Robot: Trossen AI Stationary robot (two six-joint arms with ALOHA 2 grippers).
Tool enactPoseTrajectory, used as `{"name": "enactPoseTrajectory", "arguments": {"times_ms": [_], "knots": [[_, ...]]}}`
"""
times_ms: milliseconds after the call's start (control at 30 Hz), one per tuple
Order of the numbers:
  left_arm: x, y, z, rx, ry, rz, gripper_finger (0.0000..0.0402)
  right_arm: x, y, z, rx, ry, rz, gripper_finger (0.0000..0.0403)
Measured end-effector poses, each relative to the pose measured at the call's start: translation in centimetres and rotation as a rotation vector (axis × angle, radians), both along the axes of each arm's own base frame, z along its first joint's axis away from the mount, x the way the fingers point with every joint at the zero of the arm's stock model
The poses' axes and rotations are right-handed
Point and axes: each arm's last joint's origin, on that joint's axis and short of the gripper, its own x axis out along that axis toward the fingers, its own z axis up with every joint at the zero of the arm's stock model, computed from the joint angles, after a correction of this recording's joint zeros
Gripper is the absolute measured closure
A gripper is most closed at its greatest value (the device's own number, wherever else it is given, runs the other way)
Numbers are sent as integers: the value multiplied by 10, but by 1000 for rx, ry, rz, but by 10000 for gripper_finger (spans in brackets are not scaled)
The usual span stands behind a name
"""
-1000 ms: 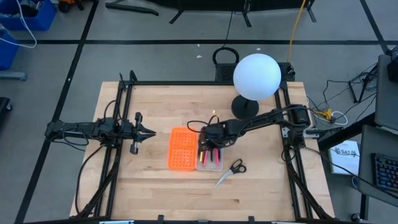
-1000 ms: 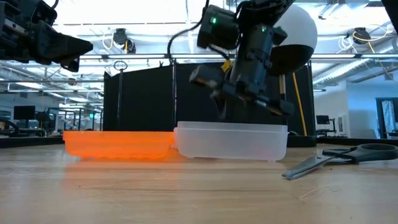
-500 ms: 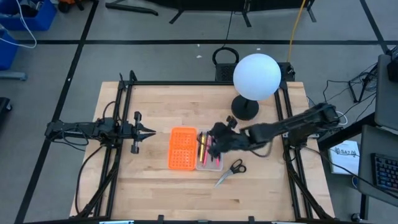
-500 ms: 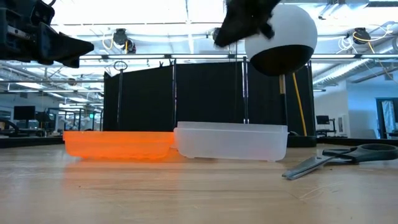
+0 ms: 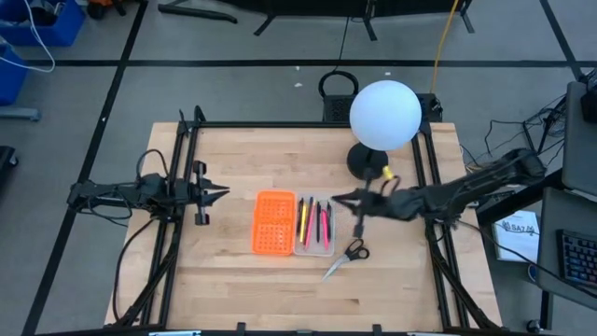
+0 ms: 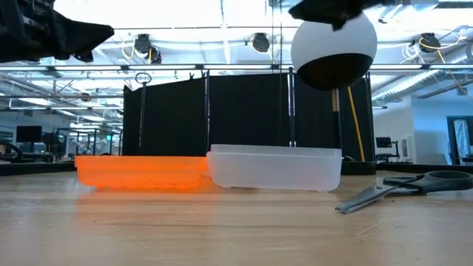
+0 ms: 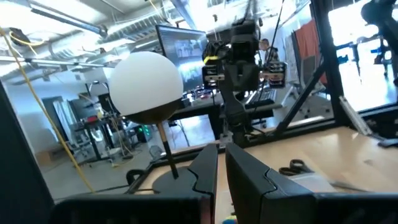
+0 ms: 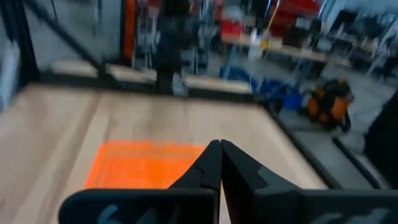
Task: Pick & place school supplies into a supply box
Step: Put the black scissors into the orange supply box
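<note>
Pens and pencils (image 5: 314,221), pink, yellow and dark, lie lengthwise in the clear tray of the supply box (image 5: 314,249), which sits at the middle of your table (image 5: 233,289) with its orange perforated lid (image 5: 271,223) flat beside it on the left arm's side. No brand, label or writing can be read on any of them. From the low view you see only the tray's frosted wall (image 6: 275,170), so the pens inside are hidden there. The scissors (image 5: 347,256), black handles and silver blades, lie on the wood just outside the tray, toward the right arm; in the low view their handles are cut off at the edge. Your right gripper (image 5: 338,198) hangs above the table just beside the tray, fingers (image 8: 211,163) pressed together and holding nothing. Your left gripper (image 5: 222,194) waits well apart on the lid's far side, fingers nearly together, also empty. A white globe lamp (image 5: 384,114) stands at the table's back.
</note>
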Motion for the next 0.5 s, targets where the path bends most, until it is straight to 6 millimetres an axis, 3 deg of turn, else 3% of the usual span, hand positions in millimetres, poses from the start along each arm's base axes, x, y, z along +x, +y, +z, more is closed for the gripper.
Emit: {"name": "enactPoseTrajectory", "arguments": {"times_ms": [267, 500], "knots": [[0, 1, 0, -17, -1, 31, 360, -65, -37, -26, 98, -253, 17, 403], [0, 6, -6, -127, 48, 198, 360, -90, -49, -65, 135, -242, -18, 403]]}}
